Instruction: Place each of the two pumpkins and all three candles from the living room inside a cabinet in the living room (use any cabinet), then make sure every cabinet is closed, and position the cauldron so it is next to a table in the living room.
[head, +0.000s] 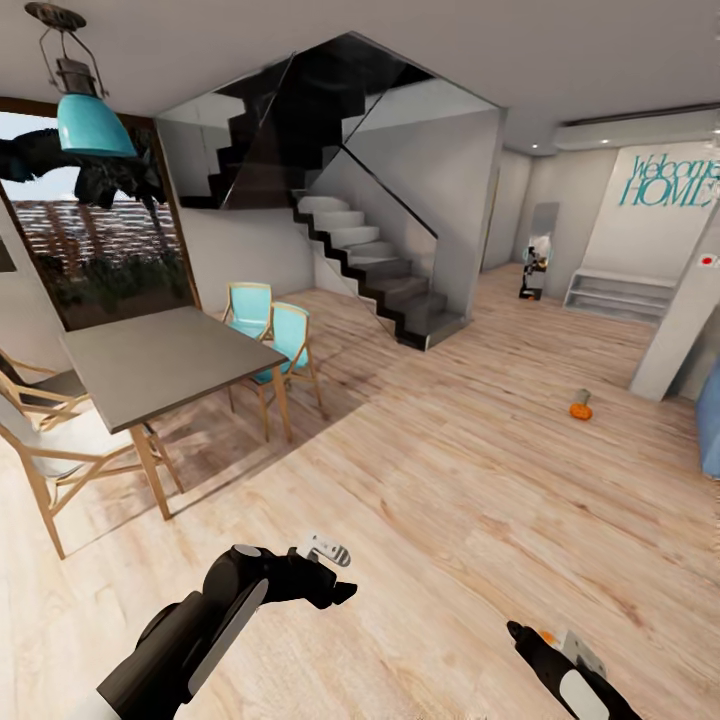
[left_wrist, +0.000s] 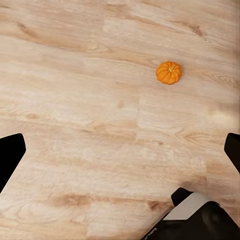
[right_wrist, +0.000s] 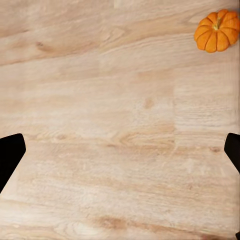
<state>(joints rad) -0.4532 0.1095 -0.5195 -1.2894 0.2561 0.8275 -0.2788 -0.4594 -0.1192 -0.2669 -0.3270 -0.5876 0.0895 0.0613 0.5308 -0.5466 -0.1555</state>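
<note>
We're in the open living room, looking over a pale wood floor (head: 450, 470) toward a dark staircase (head: 370, 260). To one side stands a grey dining table (head: 160, 365) with turquoise chairs (head: 285, 345) at its far edge and a teal lamp (head: 90, 120) hanging above. Out on the bare floor, well apart from the table, a pumpkin (head: 581, 410) sits with a small grey candle (head: 585, 397) touching it just behind.

Our left gripper (left_wrist: 120, 150) hangs over the planks, fingers spread wide, empty; another pumpkin (left_wrist: 168, 72) lies on the floor beyond it. Our right gripper (right_wrist: 120, 150) is spread wide too, holding nothing, with that pumpkin (right_wrist: 218, 31) upright on the boards ahead of it. A white shelf bench (head: 620, 295) rests against the far wall.
</note>
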